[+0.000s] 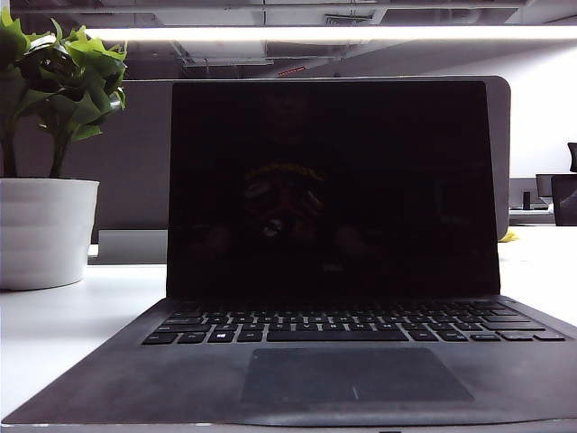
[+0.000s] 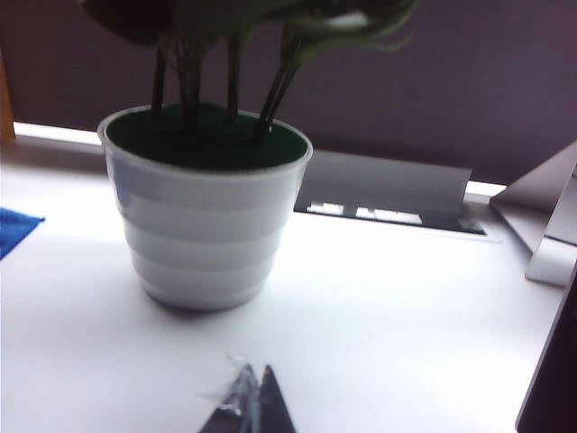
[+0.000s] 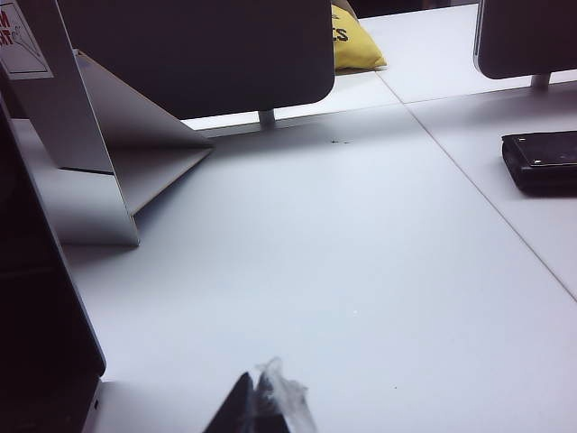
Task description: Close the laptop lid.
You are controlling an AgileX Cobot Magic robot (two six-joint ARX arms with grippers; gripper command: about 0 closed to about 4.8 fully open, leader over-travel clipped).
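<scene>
The laptop lid (image 1: pixel 334 180) stands open and close to upright, in the middle of the exterior view, hinged along the rear edge of the keyboard deck (image 1: pixel 352 334). Its long axis runs side to side across the tabletop (image 1: pixel 54 325). The glossy black screen faces the exterior camera.

Neither arm appears in the exterior view. The left gripper (image 2: pixel 251 406) sits low over the tabletop to the left of the laptop, facing the white plant pot (image 2: pixel 203 225); the lid shows only as a dark edge (image 2: pixel 550 379) at one side of that view. The right gripper (image 3: pixel 261 406) sits low to the right of the laptop; the lid's dark edge (image 3: pixel 41 298) runs just beside it, and a corner of a red-lettered sticker (image 3: pixel 18 41) shows further back. Both grippers are therefore level with the lid's side edges, not behind its top edge.

On this evidence the right gripper looks the nearer of the two, though the wrist views are partial and this is a judgement only. To close the lid, a gripper would need to reach its upper edge and press it forward and down.

Jaws: on each gripper only the dark tips, with some clear wrapping, are visible, and they appear pressed together, pinching nothing.

Lid condition: silver rim, dark unlit screen with faint reflections.
</scene>
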